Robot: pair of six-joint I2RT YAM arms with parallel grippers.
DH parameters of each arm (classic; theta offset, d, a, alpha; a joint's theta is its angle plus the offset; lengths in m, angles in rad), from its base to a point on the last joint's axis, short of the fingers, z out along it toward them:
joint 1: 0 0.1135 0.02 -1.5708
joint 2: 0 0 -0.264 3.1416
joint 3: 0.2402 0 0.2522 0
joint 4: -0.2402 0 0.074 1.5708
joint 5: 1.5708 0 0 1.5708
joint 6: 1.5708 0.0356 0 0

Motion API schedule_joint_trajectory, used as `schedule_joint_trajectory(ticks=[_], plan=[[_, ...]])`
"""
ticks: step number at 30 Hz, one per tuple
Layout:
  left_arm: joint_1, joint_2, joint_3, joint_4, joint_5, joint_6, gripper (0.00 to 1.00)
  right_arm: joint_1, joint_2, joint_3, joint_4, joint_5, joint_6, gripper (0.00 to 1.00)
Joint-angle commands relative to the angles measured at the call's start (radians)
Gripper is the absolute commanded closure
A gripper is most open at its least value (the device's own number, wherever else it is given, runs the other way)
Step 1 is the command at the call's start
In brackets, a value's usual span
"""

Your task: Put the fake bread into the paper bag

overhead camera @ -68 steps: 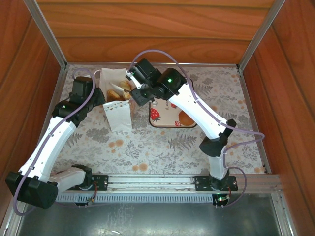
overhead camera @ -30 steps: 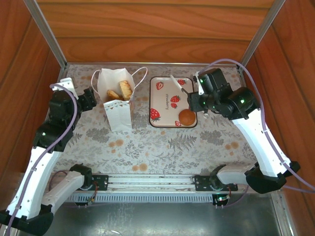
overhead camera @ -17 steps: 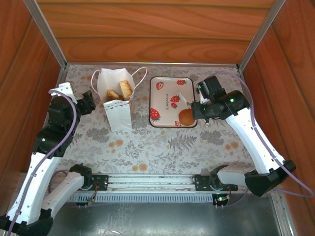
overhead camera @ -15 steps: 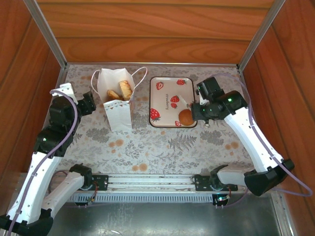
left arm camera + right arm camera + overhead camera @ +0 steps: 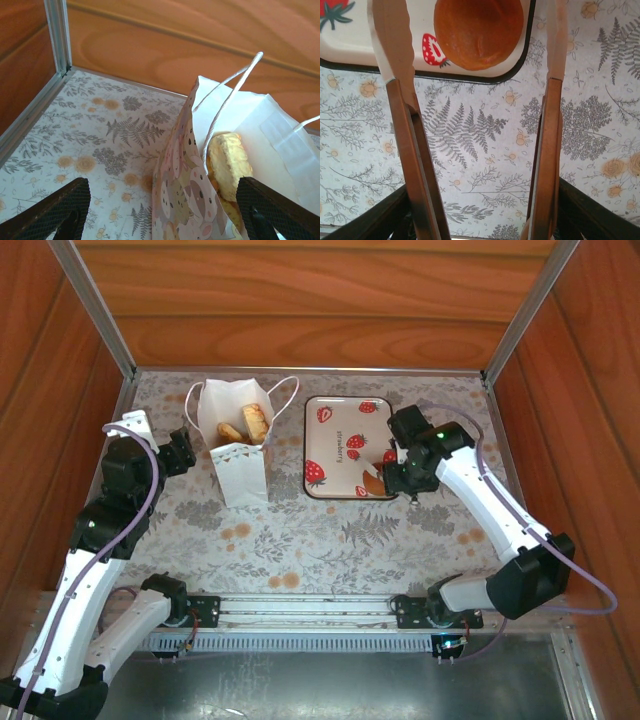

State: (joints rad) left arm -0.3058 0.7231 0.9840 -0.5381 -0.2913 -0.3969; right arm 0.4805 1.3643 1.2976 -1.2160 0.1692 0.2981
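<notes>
My right end effector [image 5: 485,215] clasped tongs [image 5: 402,130], arms spread, tips flanking brown bun [image 5: 479,32] on tray [image 5: 350,45], contact unclear. My left end effector [image 5: 186,448] gaped beside paper bag [image 5: 182,200] holding pastries [image 5: 229,162].

A white strawberry-printed tray [image 5: 345,472] lies upper centre on a floral tabletop [image 5: 330,535]; spread tongs [image 5: 402,125] reach over its lower right corner.

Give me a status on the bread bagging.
Done: at least two pastries sit in the paper bag. In hand: the right claw holds tongs, their arms open either side of the round bun on the tray. Left: close on that bun and carry it to the bag. The left claw is open beside the bag.
</notes>
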Motion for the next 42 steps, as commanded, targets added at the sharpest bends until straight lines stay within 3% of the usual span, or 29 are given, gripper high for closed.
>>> schedule_joint_trajectory(ticks=[1,30,42], plan=[[0.007,0.002,-0.003,0.015,-0.011,0.010,0.19,-0.014,0.008,-0.022,-0.006,-0.028,0.006,0.33],[0.007,0.010,-0.002,0.014,-0.007,0.011,0.19,-0.019,0.158,-0.052,0.055,-0.039,-0.016,0.33],[0.007,0.014,-0.007,0.006,-0.023,0.020,0.19,-0.026,0.183,-0.060,0.073,-0.060,-0.021,0.40]])
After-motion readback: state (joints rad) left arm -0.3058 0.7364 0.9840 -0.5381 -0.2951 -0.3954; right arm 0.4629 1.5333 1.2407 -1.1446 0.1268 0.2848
